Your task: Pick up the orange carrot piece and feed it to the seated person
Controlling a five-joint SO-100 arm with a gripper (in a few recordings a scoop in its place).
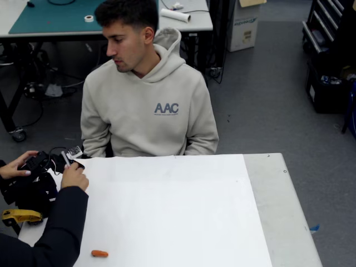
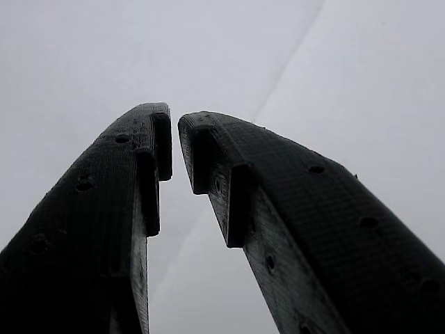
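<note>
2 black fingers of the gripper (image 2: pixel 174 132) stand almost together in the wrist view, with only a narrow slit of light between their tips that widens a little toward the wrist. Nothing is pinched in that slit and neither pad touches anything. Beyond the fingertips lies a plain pale surface crossed by 1 faint slanting line. This near-closed, empty hand suggests the pick has not yet begun, and the jaws will probably have to spread before they can straddle so small a thing. The orange carrot piece (image 1: pixel 99 253) lies flat on its side on the white table (image 1: pixel 183 211) near the front edge in the fixed view, just beside a dark sleeve (image 1: pixel 58 233). It seems to be set out in the open so the hand can come down on it freely. How far it lies from the fingertips cannot be told, since no orange sits ahead of them. The seated person (image 1: pixel 147 105) sits close against the far edge of the table, head turned aside, probably placed there to be within the arm's reach for feeding.
</note>
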